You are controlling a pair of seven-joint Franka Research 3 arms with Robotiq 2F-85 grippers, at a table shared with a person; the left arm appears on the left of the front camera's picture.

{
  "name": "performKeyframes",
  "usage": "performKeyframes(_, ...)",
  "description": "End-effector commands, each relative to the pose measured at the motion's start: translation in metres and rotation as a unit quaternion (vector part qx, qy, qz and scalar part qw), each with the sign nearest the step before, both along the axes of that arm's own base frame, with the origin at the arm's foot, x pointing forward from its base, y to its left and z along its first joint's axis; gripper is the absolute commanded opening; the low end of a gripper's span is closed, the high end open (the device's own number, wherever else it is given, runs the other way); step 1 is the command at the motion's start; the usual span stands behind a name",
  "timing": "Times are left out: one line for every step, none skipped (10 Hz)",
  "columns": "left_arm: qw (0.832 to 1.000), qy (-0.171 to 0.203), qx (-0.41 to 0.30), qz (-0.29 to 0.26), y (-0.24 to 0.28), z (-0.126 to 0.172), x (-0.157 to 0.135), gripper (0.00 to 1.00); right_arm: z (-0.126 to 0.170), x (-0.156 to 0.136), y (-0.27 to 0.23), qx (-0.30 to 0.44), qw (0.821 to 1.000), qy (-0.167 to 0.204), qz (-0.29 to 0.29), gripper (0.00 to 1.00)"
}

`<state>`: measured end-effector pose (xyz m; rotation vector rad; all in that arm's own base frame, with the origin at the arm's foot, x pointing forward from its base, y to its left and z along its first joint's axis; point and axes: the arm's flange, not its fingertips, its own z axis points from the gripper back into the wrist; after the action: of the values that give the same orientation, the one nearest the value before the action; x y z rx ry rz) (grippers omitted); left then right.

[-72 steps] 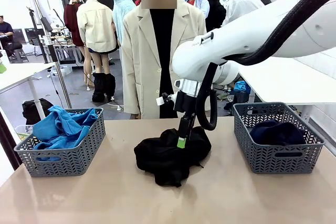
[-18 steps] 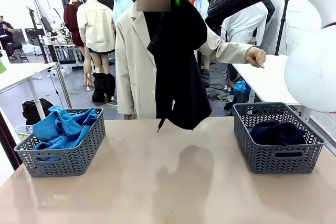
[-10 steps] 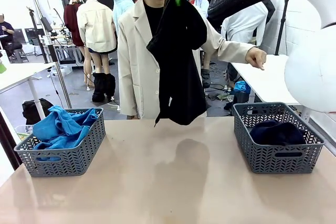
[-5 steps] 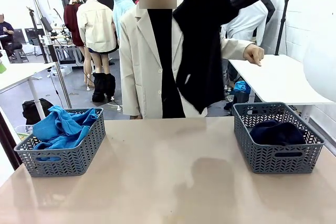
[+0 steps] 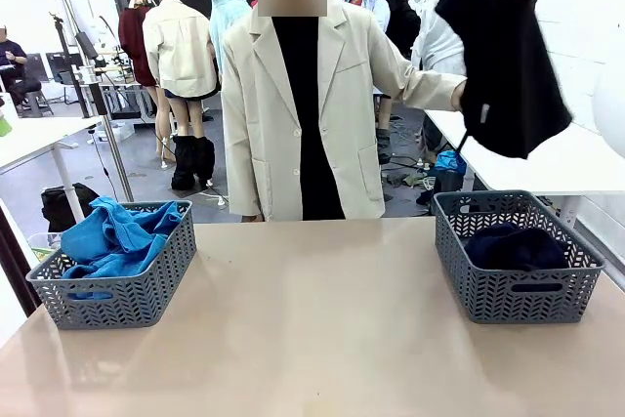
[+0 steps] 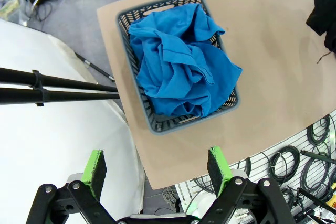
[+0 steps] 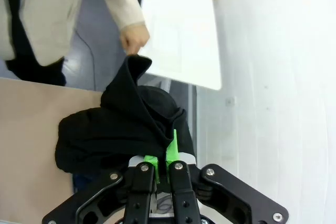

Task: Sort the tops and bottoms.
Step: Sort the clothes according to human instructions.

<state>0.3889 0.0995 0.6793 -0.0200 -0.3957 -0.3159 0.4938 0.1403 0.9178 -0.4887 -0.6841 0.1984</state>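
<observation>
light: bright, even | shadows: soft | wrist views: wide-angle distortion

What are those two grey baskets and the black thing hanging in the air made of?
The grey baskets look like moulded plastic, matt, with a stiff herringbone lattice of cut-out walls. The black garment looks like soft, matt cloth, perhaps a knit: it hangs limp and folds where the right tool pinches it.
</observation>
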Motion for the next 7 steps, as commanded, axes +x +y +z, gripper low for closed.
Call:
performKeyframes(1.000,-0.002,-0.003,0.006,-0.001,0.001,0.000,1.00,-0.055,-0.015,-0.031,0.035,0.998,0.009,-0.045,0.00)
performKeyframes(1.000,-0.002,-0.003,0.006,-0.001,0.001,0.000,1.00,-0.071,-0.017,-0.047,0.061,0.996,0.017,-0.062,0.00)
performKeyframes(1.000,-0.002,-0.003,0.006,-0.001,0.001,0.000,1.00,-0.083,-0.021,-0.058,0.078,0.994,0.021,-0.070,0.00)
performKeyframes(1.000,-0.002,-0.003,0.006,-0.001,0.001,0.000,1.00,-0.095,-0.021,-0.066,0.079,0.993,0.027,-0.078,0.00)
performKeyframes(1.000,-0.002,-0.003,0.006,-0.001,0.001,0.000,1.00,-0.112,-0.024,-0.070,0.092,0.991,0.053,-0.084,0.00)
performKeyframes(1.000,-0.002,-0.003,0.006,-0.001,0.001,0.000,1.00,-0.127,-0.026,-0.071,0.097,0.990,0.066,-0.077,0.00)
performKeyframes(1.000,-0.002,-0.003,0.006,-0.001,0.001,0.000,1.00,-0.152,-0.027,-0.067,0.093,0.990,0.084,-0.072,0.00)
